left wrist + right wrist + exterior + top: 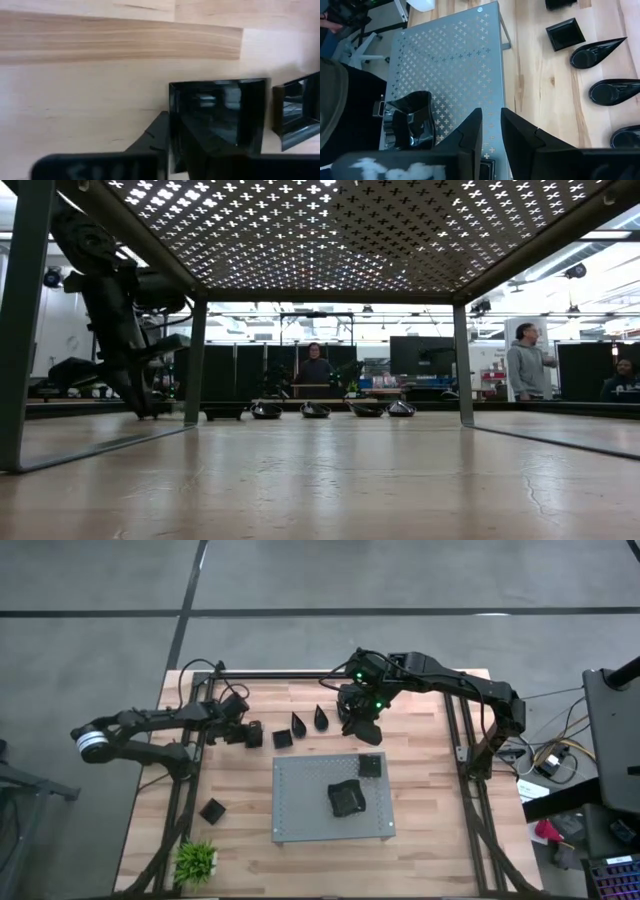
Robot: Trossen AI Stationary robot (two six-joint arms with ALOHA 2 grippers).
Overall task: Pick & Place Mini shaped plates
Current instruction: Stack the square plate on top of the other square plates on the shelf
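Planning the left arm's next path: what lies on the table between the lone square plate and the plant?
Bare wood. In the high view nothing lies between the lone square plate and the plant.

Dark jointed arms [440, 675], green lights, one white-banded joint.

A robotics lab or open workshop: a wooden table [300, 860] on a dark metal frame, cabling, monitors [418, 355] and dark partitions behind, people [526, 362] standing about.
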